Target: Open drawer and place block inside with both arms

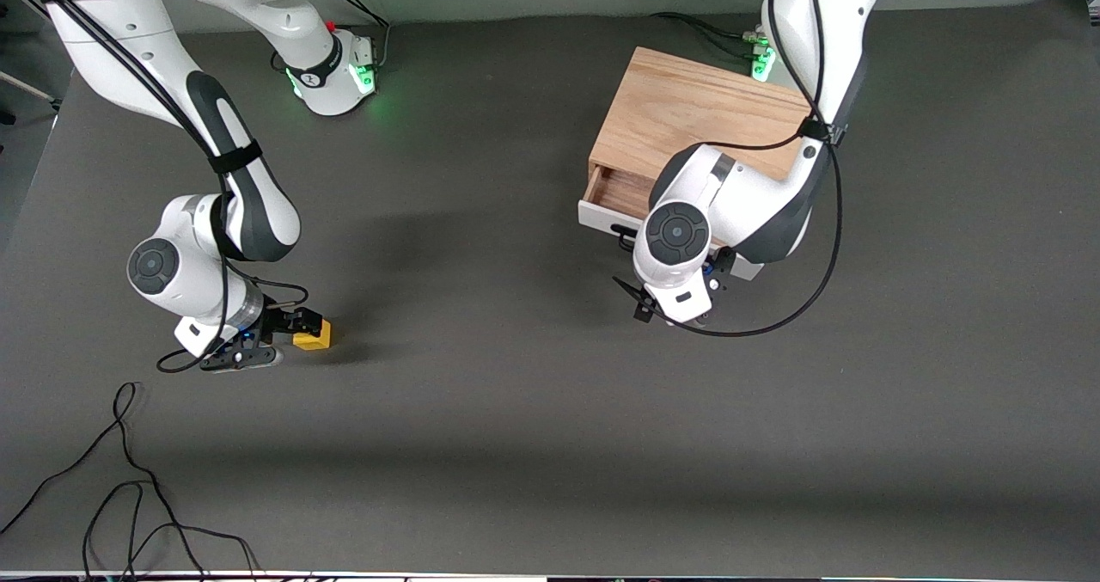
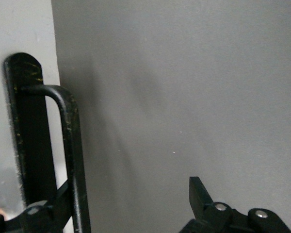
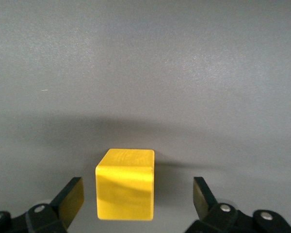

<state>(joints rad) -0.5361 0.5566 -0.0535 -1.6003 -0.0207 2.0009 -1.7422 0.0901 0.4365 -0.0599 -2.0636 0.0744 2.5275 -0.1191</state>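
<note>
Under the left gripper [image 1: 679, 303], drawer [image 1: 620, 195] half-hidden.

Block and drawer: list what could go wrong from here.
1. The right claw is open around the block, with uneven gaps; closing could push it askew.
2. The drawer is only partly out, so the block may not fit in.
3. The left claw, open at the handle, may slip off.
</note>
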